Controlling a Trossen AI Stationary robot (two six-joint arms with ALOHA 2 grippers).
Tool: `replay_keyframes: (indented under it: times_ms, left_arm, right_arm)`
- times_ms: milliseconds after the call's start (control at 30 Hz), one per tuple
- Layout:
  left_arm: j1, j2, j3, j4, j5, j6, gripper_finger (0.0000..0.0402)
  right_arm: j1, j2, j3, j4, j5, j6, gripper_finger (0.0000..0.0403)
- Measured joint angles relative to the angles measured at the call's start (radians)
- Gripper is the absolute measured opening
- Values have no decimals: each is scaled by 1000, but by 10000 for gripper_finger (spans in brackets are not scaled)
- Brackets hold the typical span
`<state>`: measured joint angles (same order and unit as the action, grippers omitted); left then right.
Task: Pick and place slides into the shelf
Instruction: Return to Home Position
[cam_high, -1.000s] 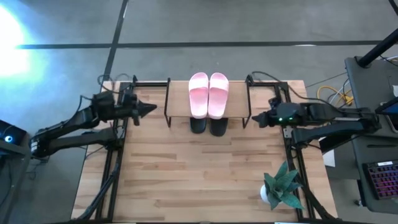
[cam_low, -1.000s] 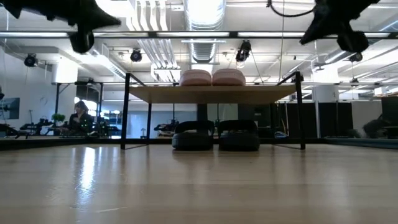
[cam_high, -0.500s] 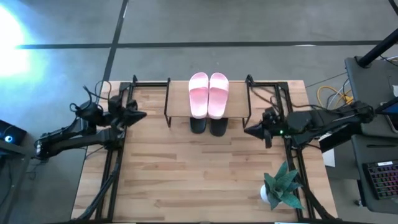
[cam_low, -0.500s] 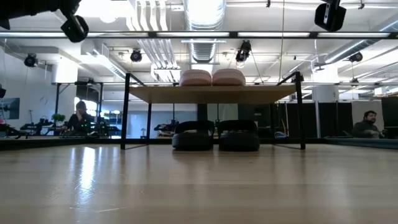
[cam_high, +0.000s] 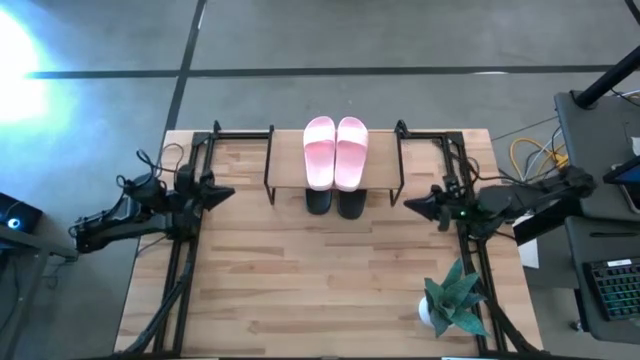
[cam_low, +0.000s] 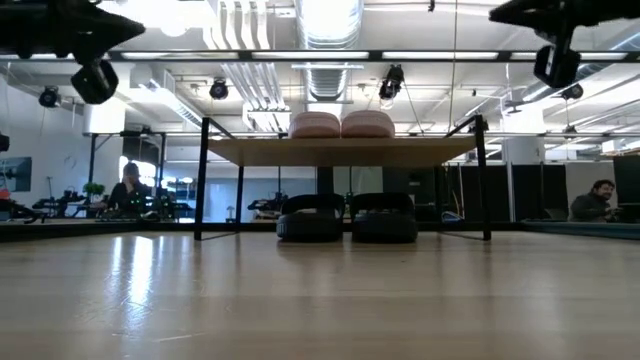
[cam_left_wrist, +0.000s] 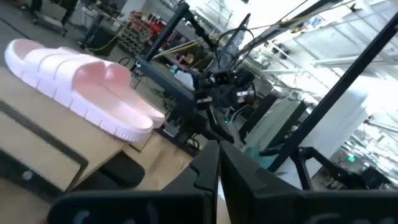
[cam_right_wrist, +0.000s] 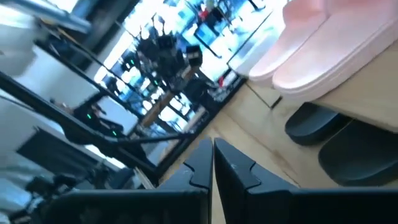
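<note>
Hovering at opposite edges of the table (cam_high: 320, 270), the left gripper (cam_high: 224, 190) and right gripper (cam_high: 412, 205) each have fingers pinched together on nothing. The pink slides (cam_high: 335, 152) lie side by side on top of the shelf (cam_high: 285, 160), with the black slides (cam_low: 347, 218) tucked underneath. The danger now, I'd say, is the right arm swinging wide and clipping the potted plant (cam_high: 455, 300), or either tip catching the shelf and spilling the pairs.

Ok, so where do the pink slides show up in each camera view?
High view: pink slides at top centre, side by side on the shelf.
Low view: centre, atop the plank.
Left wrist view: one seen side-on, on the plank.
Right wrist view: on the plank, black slides beneath.
Shared landmark: the shelf's wooden plank.
</note>
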<state>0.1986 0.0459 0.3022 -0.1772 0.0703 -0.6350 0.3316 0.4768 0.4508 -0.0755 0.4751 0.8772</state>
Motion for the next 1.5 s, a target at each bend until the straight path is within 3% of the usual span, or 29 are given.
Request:
replay_keyframes:
  times_ms: [200,400,633,800,1100,1333,1500]
  left_arm:
    - [-1,-8,35,-39,50,98,0]
    - [1,-17,28,-195,3,74,0]
    - [1,-17,-28,-137,-29,160,0]
    - [1,-18,-108,-99,-23,164,0]
    - [1,-18,-283,181,22,86,0]
    - [2,3,-294,212,26,91,0]
    - [2,0,-294,212,27,91,0]
  right_arm:
    - [-25,-176,-113,8,-1,-11,8]
    - [-33,-331,-243,8,-3,27,8]
    - [-33,-477,-356,65,-4,-10,8]
    - [-33,-477,-407,117,-12,-18,8]
    - [-33,-477,-442,170,-73,-19,8]
    - [-33,-477,-442,180,-83,-55,8]
    - [-33,-474,-442,138,-7,-52,8]
